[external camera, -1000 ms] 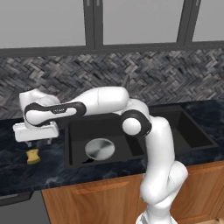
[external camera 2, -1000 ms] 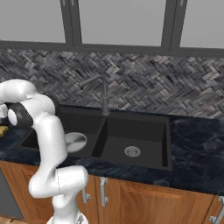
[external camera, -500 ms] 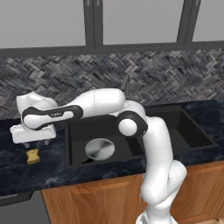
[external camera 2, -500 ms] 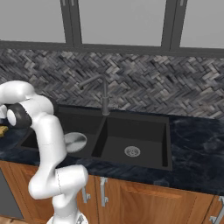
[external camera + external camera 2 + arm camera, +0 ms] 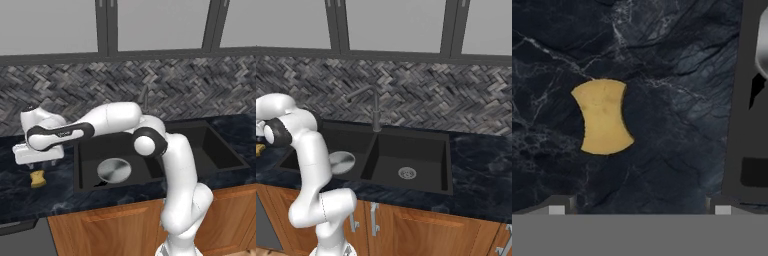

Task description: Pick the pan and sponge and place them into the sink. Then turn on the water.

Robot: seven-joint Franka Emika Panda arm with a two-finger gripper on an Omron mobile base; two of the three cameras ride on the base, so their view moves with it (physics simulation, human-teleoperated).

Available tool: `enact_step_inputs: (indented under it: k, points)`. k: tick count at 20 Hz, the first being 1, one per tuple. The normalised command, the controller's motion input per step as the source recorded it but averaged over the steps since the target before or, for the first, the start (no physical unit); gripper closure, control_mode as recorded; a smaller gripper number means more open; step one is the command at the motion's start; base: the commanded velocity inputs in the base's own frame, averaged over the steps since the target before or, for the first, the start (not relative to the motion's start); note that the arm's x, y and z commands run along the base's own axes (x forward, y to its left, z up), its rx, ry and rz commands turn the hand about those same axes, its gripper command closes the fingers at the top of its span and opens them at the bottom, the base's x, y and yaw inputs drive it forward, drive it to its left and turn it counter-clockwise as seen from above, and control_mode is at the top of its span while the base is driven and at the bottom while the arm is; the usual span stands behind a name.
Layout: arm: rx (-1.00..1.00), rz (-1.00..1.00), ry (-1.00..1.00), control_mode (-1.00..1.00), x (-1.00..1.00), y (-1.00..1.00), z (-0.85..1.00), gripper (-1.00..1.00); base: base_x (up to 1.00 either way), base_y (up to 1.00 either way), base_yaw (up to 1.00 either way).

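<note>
The yellow sponge [image 5: 603, 116] lies flat on the dark marble counter, to the left of the sink [image 5: 200, 147]. My gripper [image 5: 37, 165] hovers just above it, jaws open wide and empty. In the hand view the sponge sits ahead of the gripper [image 5: 639, 209], nearer the left fingertip [image 5: 557, 209]. From the left base view the sponge [image 5: 37, 178] shows just below the hand. The grey pan [image 5: 114, 170] rests in the sink's left basin; in the right base view the pan [image 5: 342, 161] is partly behind my arm. No water runs.
The slim faucet [image 5: 375, 107] stands behind the divider of the sink [image 5: 416, 150]. A round drain [image 5: 407, 173] sits in the right basin. The sink's edge [image 5: 747, 100] runs down the right of the hand view. Herringbone tile backs the counter.
The hand has crept slightly to the left above the sponge. Its jaws stay open. Sponge and pan lie where they were.
</note>
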Motion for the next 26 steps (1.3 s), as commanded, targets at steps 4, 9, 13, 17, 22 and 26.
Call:
enact_step_inputs:
  k: [4,9,13,17,22,26]
  points:
    - [0.01,0.07,-0.02,-1.00,0.15,0.07,-0.18,-1.00,0.00,0.00,0.00]
    - [0.03,0.07,-0.01,-1.00,0.15,0.09,-0.17,-1.00,0.00,0.00,0.00]
    - [0.04,0.07,0.00,-1.00,0.13,0.14,-0.15,-1.00,0.00,0.00,0.00]
    - [0.01,0.06,-0.01,-1.00,0.12,0.16,-0.15,-1.00,0.00,0.00,0.00]
    - [0.00,0.06,-0.02,-1.00,0.12,0.13,-0.14,-1.00,0.00,0.00,0.00]
    - [0.00,0.05,-0.02,-1.00,0.11,0.10,-0.12,-1.00,0.00,0.00,0.00]
